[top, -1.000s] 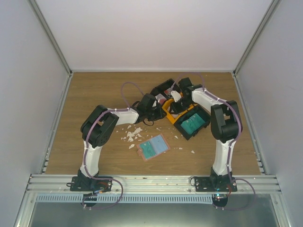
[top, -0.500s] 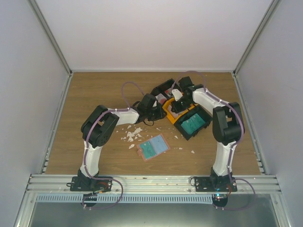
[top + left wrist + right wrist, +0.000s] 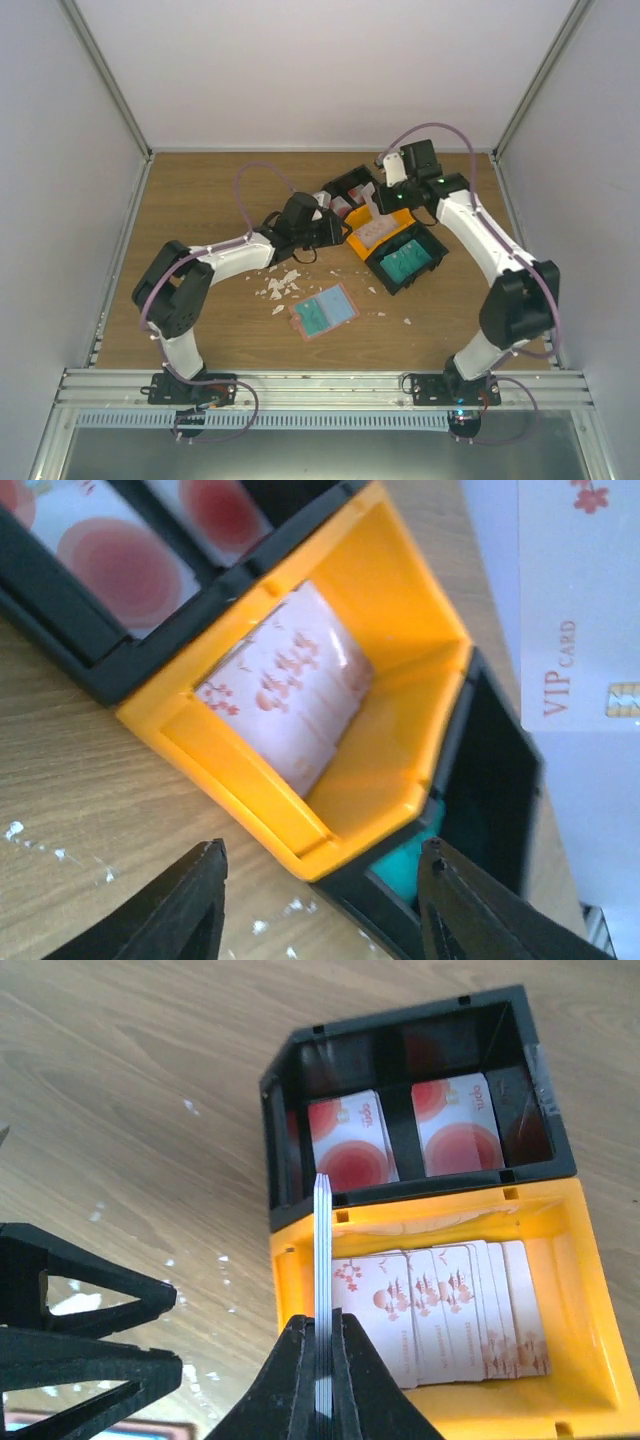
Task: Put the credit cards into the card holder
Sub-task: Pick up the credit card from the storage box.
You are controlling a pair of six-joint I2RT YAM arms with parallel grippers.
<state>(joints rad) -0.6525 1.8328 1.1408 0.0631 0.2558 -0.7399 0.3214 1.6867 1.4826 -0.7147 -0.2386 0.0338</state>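
Observation:
My right gripper [image 3: 322, 1322] is shut on a thin stack of white credit cards [image 3: 322, 1250], seen edge-on, held above the orange bin [image 3: 590, 1290]. In the top view the right gripper [image 3: 373, 206] hangs over the bins. More white cards with red markings [image 3: 440, 1310] lie in the orange bin. Teal cards [image 3: 405, 262] lie in a black bin. The card holder [image 3: 323, 311] lies open on the table, salmon-pink, with a teal card on it. My left gripper [image 3: 320, 858] is open and empty beside the orange bin's near corner [image 3: 330, 830]. The held VIP card [image 3: 575, 600] shows at upper right.
A second black bin [image 3: 400, 1070] behind the orange one holds cards with red circles. White crumbs [image 3: 280, 285] are scattered left of the card holder. The two grippers are close together at the bins. Enclosure walls stand on three sides.
My right arm has risen from the orange bin with the white cards in its jaws. My left arm has risen too, its gripper staying by the bins.

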